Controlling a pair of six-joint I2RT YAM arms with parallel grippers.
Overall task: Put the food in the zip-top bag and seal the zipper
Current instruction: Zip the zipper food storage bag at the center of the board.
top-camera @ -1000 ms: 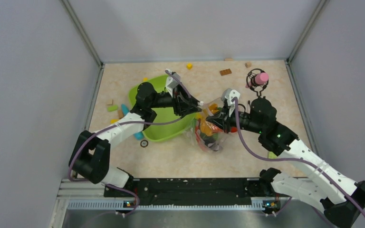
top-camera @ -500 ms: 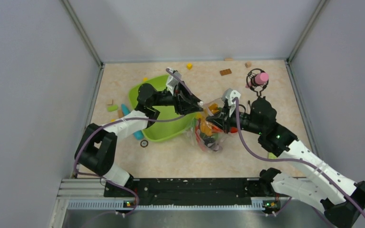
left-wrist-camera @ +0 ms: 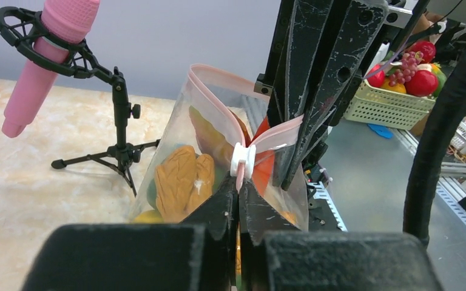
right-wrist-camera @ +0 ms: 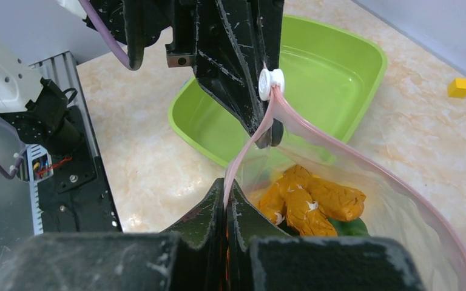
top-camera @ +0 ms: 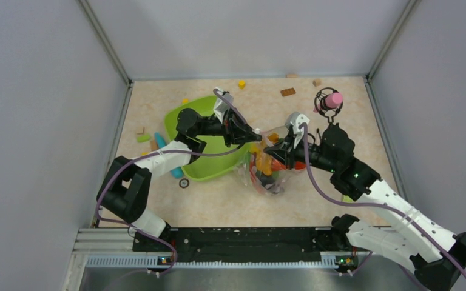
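Note:
The clear zip-top bag (top-camera: 266, 173) hangs between my two grippers, just right of the green tray. It holds orange food (right-wrist-camera: 315, 203), something green (right-wrist-camera: 352, 225) and other toy pieces. My left gripper (top-camera: 255, 131) is shut on the pink zipper (left-wrist-camera: 218, 85), right under its white slider (left-wrist-camera: 243, 159). My right gripper (top-camera: 271, 150) is shut on the same zipper strip (right-wrist-camera: 246, 148) a short way along. Each gripper faces the other: the right one (left-wrist-camera: 315, 91) shows in the left wrist view and the left one (right-wrist-camera: 236, 60) in the right wrist view. Part of the bag mouth gapes open.
The lime-green tray (top-camera: 209, 163) lies under the left arm. A pink microphone on a black stand (top-camera: 329, 102) stands behind the bag. Small coloured blocks (top-camera: 288, 91) lie along the back and by the left wall (top-camera: 144, 137).
The left arm's elbow has swung inward and its gripper has edged slightly right along the bag mouth. The right gripper and the bag have barely shifted.

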